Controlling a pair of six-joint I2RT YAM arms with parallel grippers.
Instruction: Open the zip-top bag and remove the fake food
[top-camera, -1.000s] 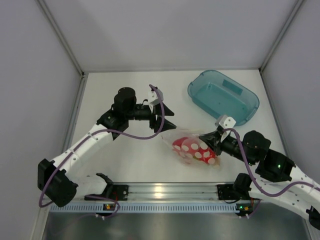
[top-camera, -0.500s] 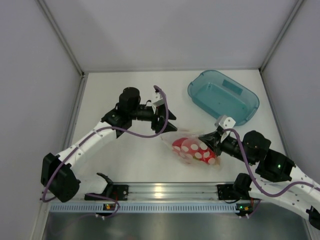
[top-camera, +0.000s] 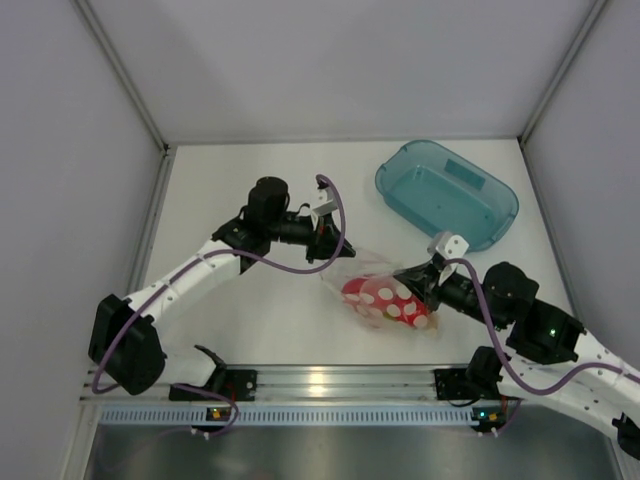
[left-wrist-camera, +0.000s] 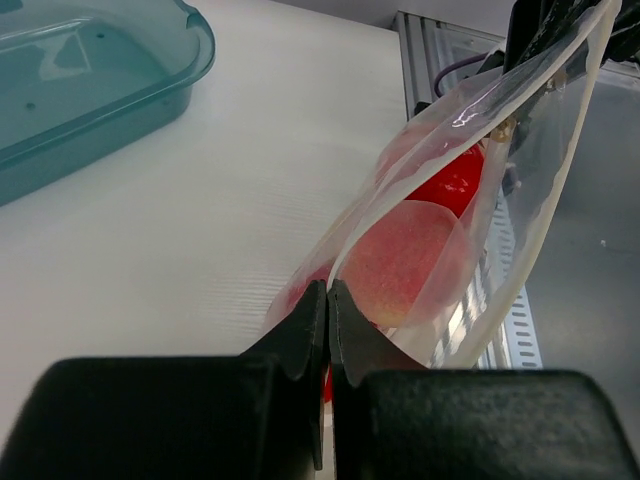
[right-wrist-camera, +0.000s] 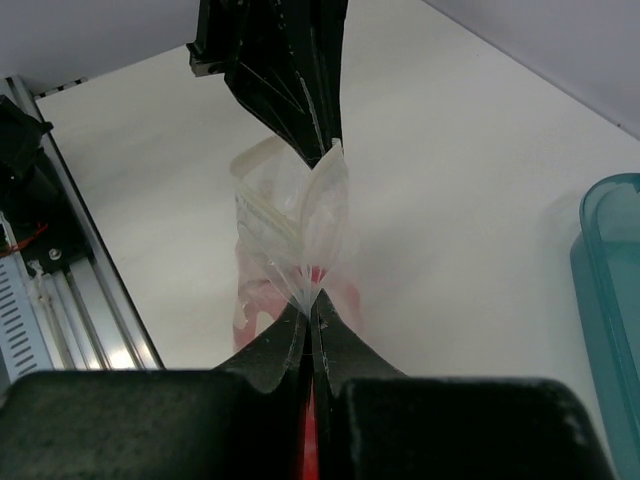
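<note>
Worktop (top-camera: 250, 185): white, with your teal tub (top-camera: 440, 195) at upper right
Room: grey walls (top-camera: 330, 60) on three sides
Left claw (top-camera: 335, 250): pinching the zip-top bag (top-camera: 385, 300)
Right claw (top-camera: 408, 276): pinching the same bag

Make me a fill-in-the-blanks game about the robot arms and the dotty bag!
1. The left gripper and the right gripper both pinch the zip-top bag, whose printed dots are ____.
2. The fake food sits ____ the bag.
3. Most of the fake food is coloured ____.
Missing words: white; inside; red.
</note>
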